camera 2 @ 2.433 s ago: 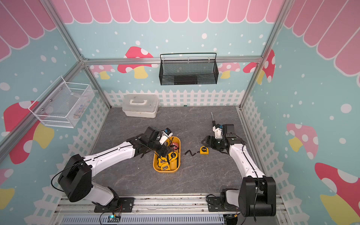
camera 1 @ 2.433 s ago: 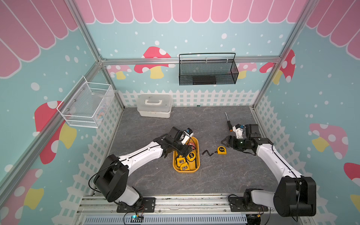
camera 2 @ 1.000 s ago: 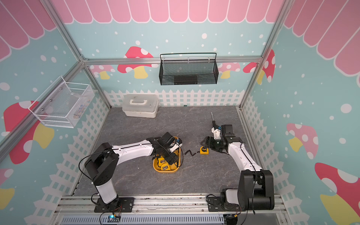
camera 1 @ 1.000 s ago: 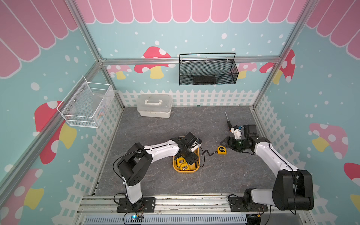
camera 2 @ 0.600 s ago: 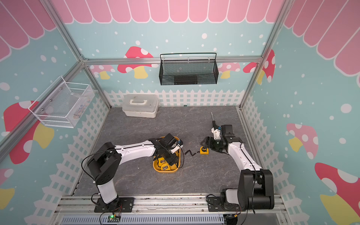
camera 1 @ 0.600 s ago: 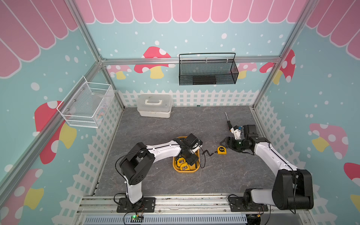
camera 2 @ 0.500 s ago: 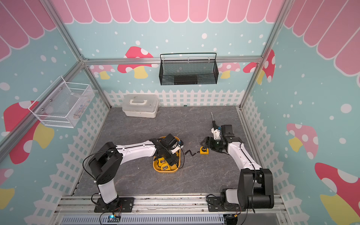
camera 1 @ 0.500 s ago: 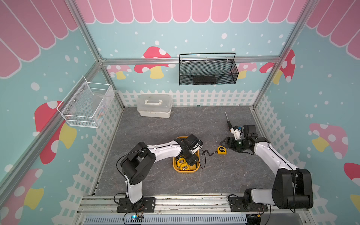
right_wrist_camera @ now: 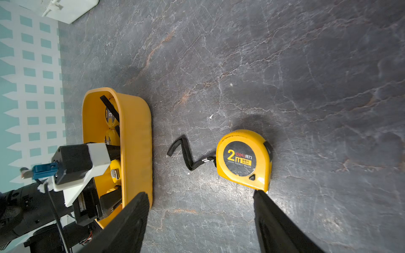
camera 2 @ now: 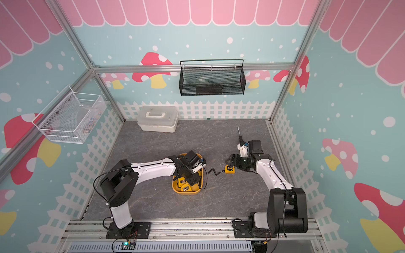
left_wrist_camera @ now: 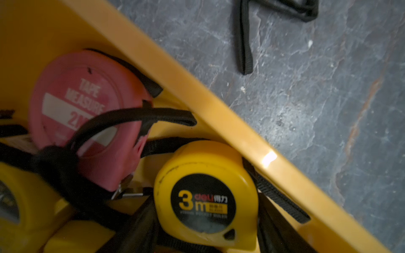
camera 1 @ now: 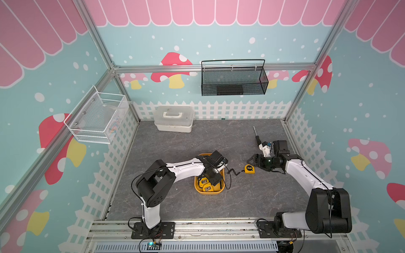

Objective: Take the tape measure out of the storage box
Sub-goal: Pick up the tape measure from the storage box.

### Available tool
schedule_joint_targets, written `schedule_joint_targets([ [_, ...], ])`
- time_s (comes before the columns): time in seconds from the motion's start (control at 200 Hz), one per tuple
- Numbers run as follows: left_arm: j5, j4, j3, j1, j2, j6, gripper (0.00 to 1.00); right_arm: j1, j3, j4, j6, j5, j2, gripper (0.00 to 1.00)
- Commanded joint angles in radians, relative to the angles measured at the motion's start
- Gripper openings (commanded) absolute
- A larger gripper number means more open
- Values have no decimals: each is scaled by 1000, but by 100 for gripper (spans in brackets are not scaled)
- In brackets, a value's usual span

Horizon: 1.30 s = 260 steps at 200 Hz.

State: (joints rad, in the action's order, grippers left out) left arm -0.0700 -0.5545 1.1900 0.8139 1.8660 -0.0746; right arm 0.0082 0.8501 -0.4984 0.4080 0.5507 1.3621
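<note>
The storage box [camera 1: 209, 192] [camera 2: 186, 192], a shallow yellow tray, sits mid-table and holds several tape measures. My left gripper [camera 1: 212, 177] [camera 2: 189, 177] reaches down into it. In the left wrist view its dark fingers [left_wrist_camera: 140, 221] lie against both sides of a yellow 3 m tape measure [left_wrist_camera: 206, 190], next to the tray rim [left_wrist_camera: 219, 114]. A pink tape measure [left_wrist_camera: 87, 105] lies beside it. Another yellow tape measure [camera 1: 249, 169] [right_wrist_camera: 243, 160], marked 2 m, lies on the table outside the box. My right gripper [camera 1: 254, 163] [right_wrist_camera: 199, 193] hovers just short of it, open and empty.
A white lidded case [camera 1: 174, 118] stands at the back left. A black mesh basket [camera 1: 233, 81] hangs on the back wall and a white wire basket [camera 1: 98, 118] on the left wall. A screwdriver [camera 1: 256, 135] lies behind the right gripper.
My left gripper has sunk deeper into the tray and its jaws have narrowed around the 3 m tape measure. The right arm has barely moved.
</note>
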Motion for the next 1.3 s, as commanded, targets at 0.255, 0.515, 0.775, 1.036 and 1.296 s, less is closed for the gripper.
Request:
schedule_joint_targets([
  [0.255, 30, -4, 17, 5, -25, -11, 65, 6, -7, 2, -19, 9, -2, 76],
  [0.515, 28, 0, 12, 6, -40, -14, 61, 6, -6, -1, -20, 13, -4, 76],
  [0.775, 0, 13, -24, 5, -119, -57, 60, 6, 8, -12, -20, 25, -12, 74],
  [1.036, 27, 13, -51, 5, -229, -84, 60, 16, 39, -24, -1, 58, -39, 71],
  [1.296, 68, 37, -53, 5, -294, -114, 60, 116, 74, 40, 66, 139, -38, 70],
])
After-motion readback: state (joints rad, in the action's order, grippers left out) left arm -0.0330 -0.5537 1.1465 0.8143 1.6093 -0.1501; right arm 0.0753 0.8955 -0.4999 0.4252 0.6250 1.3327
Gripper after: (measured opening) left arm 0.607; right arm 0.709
